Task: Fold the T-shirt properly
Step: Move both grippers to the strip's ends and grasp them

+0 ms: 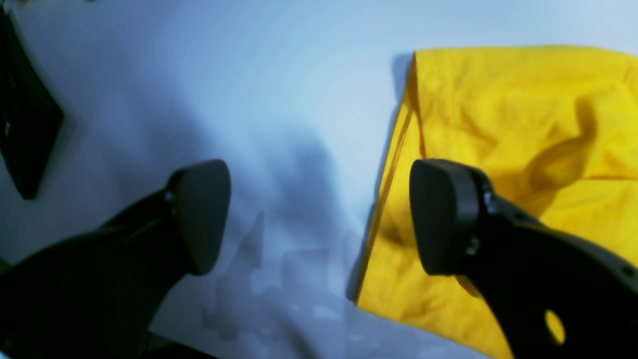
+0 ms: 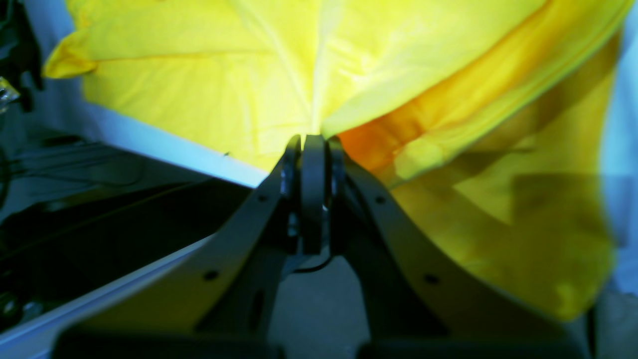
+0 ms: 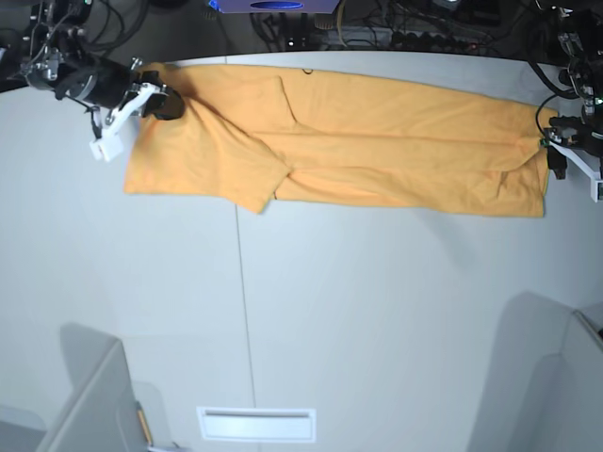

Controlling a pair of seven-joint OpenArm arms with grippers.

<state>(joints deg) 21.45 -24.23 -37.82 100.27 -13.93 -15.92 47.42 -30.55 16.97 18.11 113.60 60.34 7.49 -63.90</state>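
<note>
White bench point(image 3: 377, 320) carries the T-shirt point(image 3: 377, 151); right end effector point(image 2: 313, 144) pinches its 9 o'clock end, left end effector point(image 1: 319, 214) gapes empty at 3 o'clock.

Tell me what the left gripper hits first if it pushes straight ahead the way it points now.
Probably the bare white table: the open left gripper straddles the T-shirt edge, one finger over cloth. Depth is unclear.
</note>
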